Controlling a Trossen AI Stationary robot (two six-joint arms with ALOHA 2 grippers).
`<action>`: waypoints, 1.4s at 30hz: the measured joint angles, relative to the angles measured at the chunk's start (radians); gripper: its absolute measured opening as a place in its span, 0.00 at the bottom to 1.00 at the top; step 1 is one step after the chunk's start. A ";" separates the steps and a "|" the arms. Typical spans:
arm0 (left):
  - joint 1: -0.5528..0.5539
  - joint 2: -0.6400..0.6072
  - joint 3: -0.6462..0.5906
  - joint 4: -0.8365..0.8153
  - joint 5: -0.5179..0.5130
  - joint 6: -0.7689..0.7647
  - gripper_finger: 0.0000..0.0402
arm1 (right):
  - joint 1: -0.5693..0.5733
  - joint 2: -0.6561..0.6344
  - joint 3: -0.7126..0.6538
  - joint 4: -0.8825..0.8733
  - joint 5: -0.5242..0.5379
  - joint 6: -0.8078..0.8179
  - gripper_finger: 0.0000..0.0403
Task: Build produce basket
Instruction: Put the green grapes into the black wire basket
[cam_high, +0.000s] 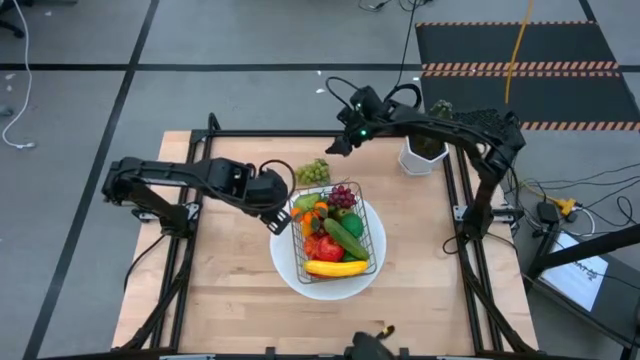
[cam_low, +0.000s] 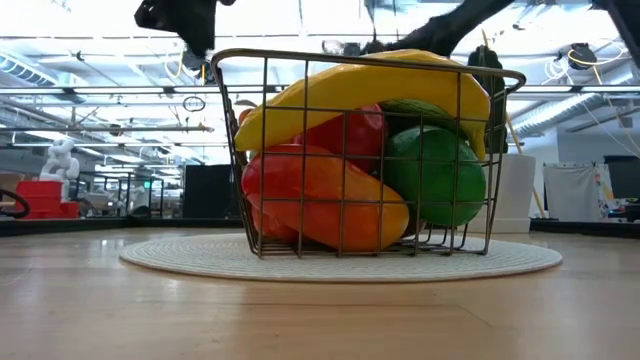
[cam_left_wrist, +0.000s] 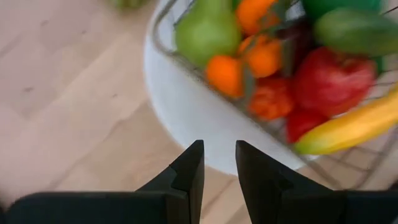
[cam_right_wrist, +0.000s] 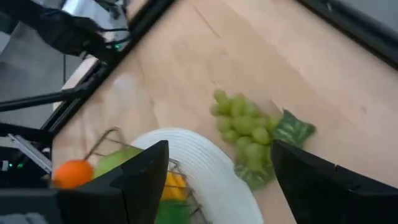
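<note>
The wire basket (cam_high: 376, 262) stands on a round white plate (cam_high: 285, 265) at the table's middle. It is filled with produce: a banana (cam_high: 335, 268), a cucumber (cam_high: 346, 238), purple grapes (cam_high: 343, 195), a pear (cam_left_wrist: 205, 31), tangerines (cam_left_wrist: 225, 73) and red fruit (cam_low: 300, 190). A bunch of green grapes (cam_high: 313, 172) lies on the table just beyond the plate. My left gripper (cam_left_wrist: 219, 158) hovers over the plate's left rim beside the basket, narrowly open and holding nothing. My right gripper (cam_right_wrist: 221, 146) hangs wide open above the green grapes (cam_right_wrist: 242, 124).
A white pot with a cactus (cam_high: 425, 150) stands at the far right of the table, under my right arm. Bare wood lies left of the plate and along the near edge. Black frame rails run along the table's sides.
</note>
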 joint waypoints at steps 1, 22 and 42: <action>-0.002 -0.002 -0.002 0.024 0.003 -0.007 0.23 | -0.008 0.021 0.000 0.005 -0.008 0.004 0.68; 0.121 0.000 -0.005 0.094 0.033 0.106 0.23 | -0.031 0.227 0.000 0.176 0.018 0.107 0.68; 0.152 0.000 -0.004 0.093 0.032 0.143 0.23 | 0.027 0.304 0.000 0.112 0.098 0.145 0.55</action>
